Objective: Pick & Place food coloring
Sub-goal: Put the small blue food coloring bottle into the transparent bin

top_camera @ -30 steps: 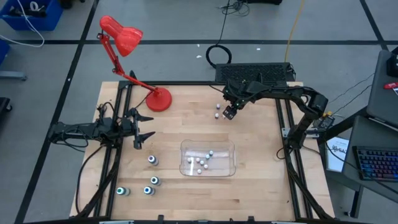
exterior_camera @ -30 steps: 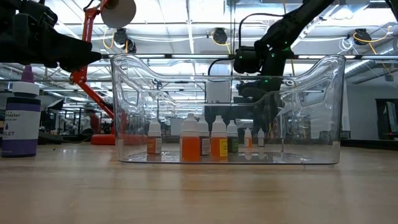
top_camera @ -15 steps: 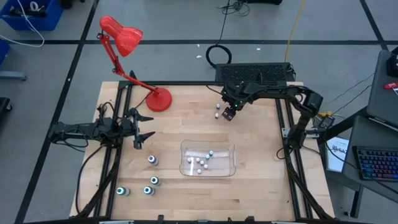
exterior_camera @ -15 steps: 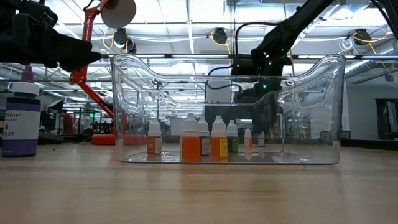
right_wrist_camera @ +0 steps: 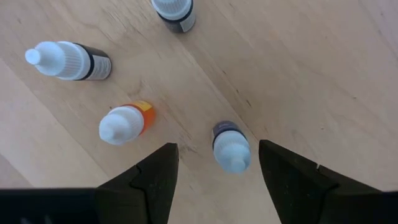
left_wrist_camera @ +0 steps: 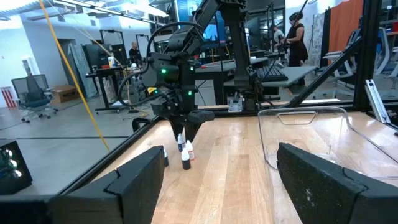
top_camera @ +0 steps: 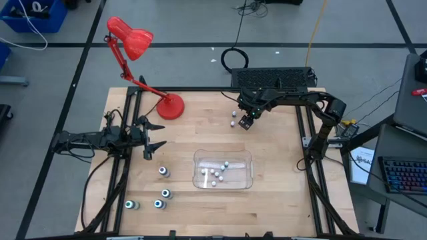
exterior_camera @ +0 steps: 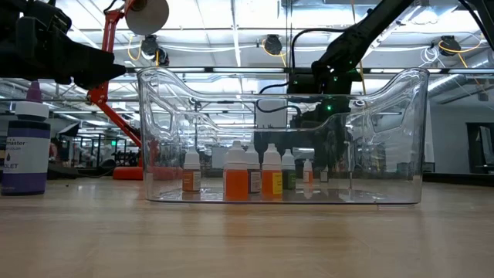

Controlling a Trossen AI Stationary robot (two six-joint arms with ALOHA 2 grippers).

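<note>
At the far side of the table: the right gripper (top_camera: 245, 123) hangs over a small cluster of little bottles (top_camera: 233, 119), pointing down at them.
Right gripper state: fingers (right_wrist_camera: 158, 180) apart, nothing between them; a blue-banded bottle (right_wrist_camera: 231, 147) stands upright in the gap below, not touched.
Bottles under it: an orange-banded bottle (right_wrist_camera: 124, 122) just beside the blue-banded one, plus two dark-banded ones (right_wrist_camera: 69, 61) a little farther off, all on bare wood.
Left side: the left gripper (top_camera: 152, 143) waits at the table's left edge, fingers (left_wrist_camera: 134, 180) spread wide and empty.
Tray: a clear plastic tray (top_camera: 199, 157) sits near the middle, toward the near edge.
In the tray: several small bottles (top_camera: 215, 174) stand upright, some with orange contents in the low view (exterior_camera: 236, 179).
Near left: four larger teal-topped bottles (top_camera: 164, 194) stand on the wood left of the tray, apart from each other.
Far left: a red desk lamp (top_camera: 137, 47) stands with its base on the table.
</note>
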